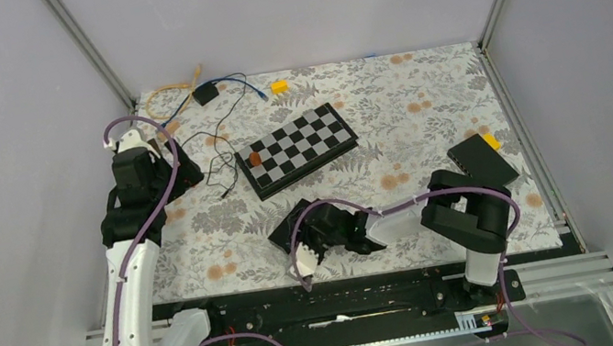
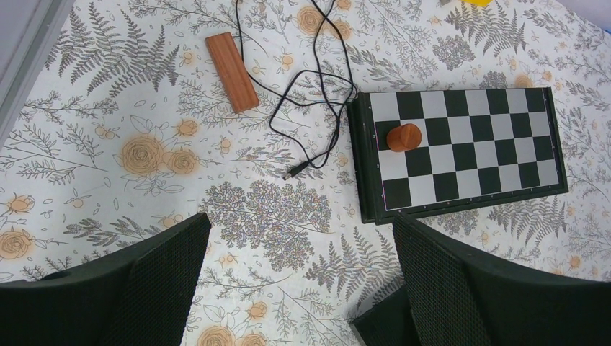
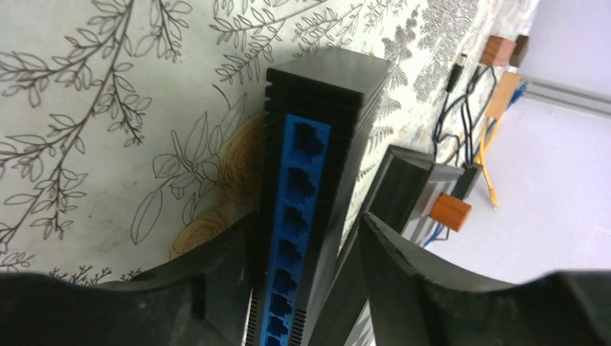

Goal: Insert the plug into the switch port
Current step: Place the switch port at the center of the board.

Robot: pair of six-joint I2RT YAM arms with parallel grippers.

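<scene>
Bench [image 1: 423, 108] wears a flat flowery cloth, with a checkered board [image 1: 299, 146] in the middle. Switch [image 3: 317, 166], a ribbed black box with blue square holes, sits near the front between the right jaws (gripping or just hugging it, I cannot tell). They should hold it steady, holes facing out. Left jaws hang wide open, holding nothing, above the tiny plug [image 2: 292, 174] ending a thin, curly black wire beside the board.
</scene>
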